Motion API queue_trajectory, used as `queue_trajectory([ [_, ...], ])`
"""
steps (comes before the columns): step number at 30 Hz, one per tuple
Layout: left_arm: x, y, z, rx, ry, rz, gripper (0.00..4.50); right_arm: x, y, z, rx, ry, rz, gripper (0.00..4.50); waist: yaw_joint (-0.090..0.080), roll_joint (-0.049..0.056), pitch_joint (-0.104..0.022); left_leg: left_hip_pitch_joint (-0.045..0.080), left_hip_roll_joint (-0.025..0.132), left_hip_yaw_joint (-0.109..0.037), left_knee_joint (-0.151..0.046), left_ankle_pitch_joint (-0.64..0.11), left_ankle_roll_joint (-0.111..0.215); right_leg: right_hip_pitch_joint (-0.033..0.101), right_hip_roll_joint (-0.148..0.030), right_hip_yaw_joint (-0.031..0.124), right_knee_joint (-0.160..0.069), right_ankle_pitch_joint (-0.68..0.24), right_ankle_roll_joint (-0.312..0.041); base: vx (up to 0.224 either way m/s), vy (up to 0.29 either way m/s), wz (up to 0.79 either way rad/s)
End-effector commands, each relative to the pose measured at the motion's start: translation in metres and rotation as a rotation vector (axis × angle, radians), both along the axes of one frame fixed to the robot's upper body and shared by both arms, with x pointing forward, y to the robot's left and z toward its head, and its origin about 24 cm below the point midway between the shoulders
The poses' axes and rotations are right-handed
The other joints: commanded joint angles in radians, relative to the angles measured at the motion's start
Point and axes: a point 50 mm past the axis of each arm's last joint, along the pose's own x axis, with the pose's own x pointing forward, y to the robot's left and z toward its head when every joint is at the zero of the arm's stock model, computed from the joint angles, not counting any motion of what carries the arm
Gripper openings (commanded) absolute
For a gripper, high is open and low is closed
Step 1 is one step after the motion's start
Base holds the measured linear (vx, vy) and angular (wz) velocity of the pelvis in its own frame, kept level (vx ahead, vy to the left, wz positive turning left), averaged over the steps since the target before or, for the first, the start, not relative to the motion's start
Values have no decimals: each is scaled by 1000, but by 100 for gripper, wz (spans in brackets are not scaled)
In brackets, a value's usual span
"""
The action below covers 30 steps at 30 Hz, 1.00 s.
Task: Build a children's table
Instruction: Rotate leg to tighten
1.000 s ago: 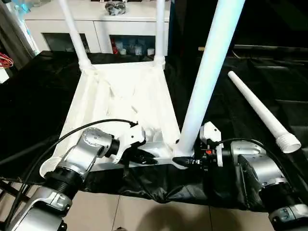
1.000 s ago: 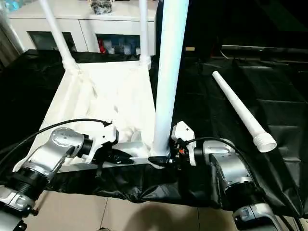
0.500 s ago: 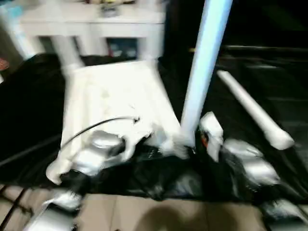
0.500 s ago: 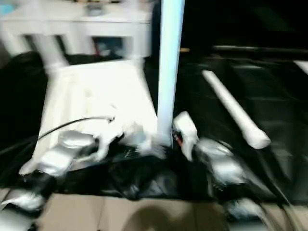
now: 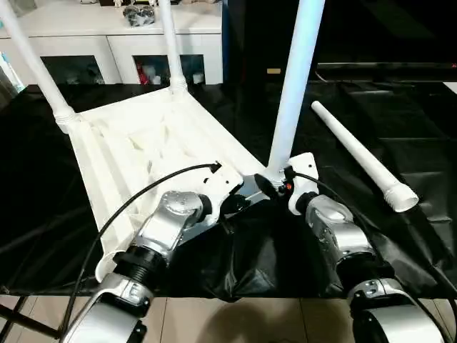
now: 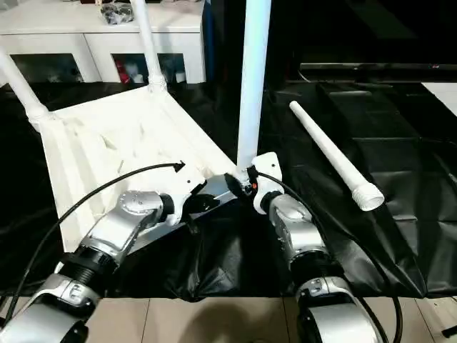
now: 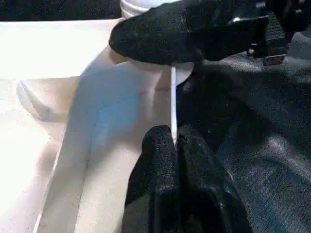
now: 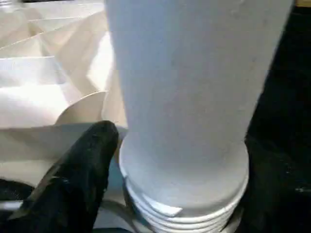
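My left gripper (image 7: 174, 145) pinches the tabletop (image 5: 143, 150) rim; my right gripper (image 8: 180, 179) straddles the leg (image 5: 293, 86), apparently loosely. Its threads look half-seated, so it could tip at the near corner.

**Silver arms, white wrists, black fingers**

Both forearms are brushed silver cylinders with ribbed black collars nearest the robot. The left forearm (image 5: 168, 225) runs into a white moulded wrist housing (image 5: 223, 187), from which a thin black cable (image 5: 153, 186) arcs back along the arm. The right forearm (image 5: 335, 232) is the same silver, capped by a white wrist housing (image 5: 300, 187) with a small red mark beside it and its own black cable. Each gripper's fingers (image 7: 167, 179) are matte black, rounded and softly padded.
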Motion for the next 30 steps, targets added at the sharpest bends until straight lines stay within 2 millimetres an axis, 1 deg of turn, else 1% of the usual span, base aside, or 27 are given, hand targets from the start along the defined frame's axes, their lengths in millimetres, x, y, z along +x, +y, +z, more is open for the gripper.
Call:
queue_trajectory([
  [1, -7, -16, 16, -98, -57, -145, 0, -9, 16, -4, -8, 16, 176, 394, 11, -12, -68, -1, 31, -11, -64, -287, 87, 56, -60, 43, -81, -338, -198, 0, 0, 0],
  [2, -8, -13, 15, -96, -50, -168, 0, -11, 12, -4, -14, 13, 216, 394, 12, -7, -68, -1, 33, -10, -64, -277, 90, 55, -60, 45, -79, -320, -205, 0, 0, 0],
  [4, -10, -9, 15, -92, -44, -200, 0, -14, 6, -3, -23, 12, 274, 394, 18, -9, -69, 0, 34, -9, -64, -267, 95, 56, -59, 46, -77, -302, -212, 0, 0, 0],
  [5, -11, -7, 14, -88, -44, -211, 0, -16, 4, -3, -26, 12, 295, 394, 24, -9, -70, 3, 36, -9, -64, -262, 97, 56, -59, 46, -75, -288, -216, 0, 0, 0],
  [6, -11, -4, 14, -87, -43, -234, 0, -19, 0, -3, -29, 22, 336, 394, 23, -7, -70, 2, 36, -8, -63, -258, 99, 56, -58, 47, -74, -278, -219, 0, 0, 0],
  [7, -12, -1, 15, -86, -42, -251, 0, -22, -5, -3, -38, 28, 376, 394, 28, -7, -70, 5, 37, -8, -63, -257, 102, 56, -56, 47, -75, -270, -220, 0, 0, 0],
  [8, -12, 1, 15, -86, -40, -262, 0, -24, -8, -3, -44, 33, 402, 394, 31, -8, -70, 5, 38, -6, -63, -256, 105, 54, -55, 48, -71, -257, -227, 0, 0, 0],
  [9, -13, 2, 15, -87, -37, -272, 0, -26, -11, -3, -48, 36, 426, 394, 34, -7, -70, 4, 39, -7, -64, -252, 104, 56, -56, 47, -70, -258, -228, 0, 0, 0],
  [10, -13, 4, 15, -87, -33, -285, 0, -28, -13, -2, -47, 40, 453, 394, 39, -6, -69, 6, 40, -6, -65, -255, 100, 55, -56, 47, -72, -270, -224, 0, 0, 0],
  [12, -14, 6, 15, -80, -24, -313, 0, -32, -17, 0, -43, 45, 504, 394, 47, -7, -67, 9, 40, -5, -65, -267, 96, 55, -56, 48, -75, -292, -216, 0, 0, 0],
  [13, -16, 9, 15, -77, -11, -343, 0, -35, -21, 2, -43, 52, 556, 394, 52, -6, -68, 9, 41, -6, -67, -269, 91, 55, -56, 47, -74, -301, -212, 0, 0, 0],
  [14, -16, 11, 15, -74, -4, -358, 0, -37, -23, 3, -43, 58, 578, 394, 52, -6, -68, 7, 41, -5, -66, -265, 91, 55, -56, 48, -73, -297, -211, 0, 0, 0],
  [15, -17, 11, 15, -74, -3, -361, 0, -38, -23, 3, -43, 59, 583, 394, 54, -6, -69, 7, 41, -6, -66, -262, 90, 55, -56, 48, -72, -294, -211, 0, 0, 0],
  [17, -20, 17, 15, -71, 26, -412, 0, -44, -27, 6, -51, 74, 658, 394, 61, -5, -69, 9, 42, -5, -67, -255, 91, 54, -55, 49, -71, -283, -212, 0, 0, 0],
  [20, -22, 19, 15, -67, 43, -432, 0, -46, -28, 8, -51, 74, 678, 394, 66, -5, -69, 8, 43, -5, -66, -252, 90, 53, -56, 48, -70, -281, -215, 0, 0, 0],
  [21, -22, 19, 14, -67, 46, -435, 0, -46, -28, 8, -51, 72, 680, 377, 68, -5, -69, 10, 44, -5, -67, -254, 84, 52, -58, 49, -71, -289, -213, 0, 0, 0],
  [22, -27, 23, 13, -57, 75, -481, 0, -47, -28, 9, -54, 60, 685, 377, 70, -6, -70, 10, 45, -5, -67, -252, 78, 52, -59, 50, -70, -287, -214, 0, 0, 0],
  [25, -30, 24, 12, -54, 97, -504, 0, -49, -27, 9, -45, 73, 703, 367, 70, -5, -70, 8, 44, -5, -68, -243, 79, 52, -57, 50, -67, -269, -216, 0, 0, 0],
  [28, -30, 25, 12, -59, 106, -510, 0, -53, -27, 8, -34, 93, 732, 331, 72, -5, -69, 9, 43, -5, -68, -243, 79, 53, -57, 50, -69, -281, -212, 0, 0, 0],
  [29, -31, 25, 12, -60, 107, -511, 0, -53, -27, 8, -33, 95, 734, 331, 74, -7, -70, 9, 44, -5, -67, -240, 77, 53, -58, 50, -68, -282, -211, 0, 0, 0],
  [30, -31, 25, 11, -59, 109, -511, 0, -55, -26, 8, -30, 101, 747, 322, 74, -6, -69, 9, 44, -6, -68, -241, 77, 53, -58, 50, -68, -283, -210, 0, 0, 0],
])
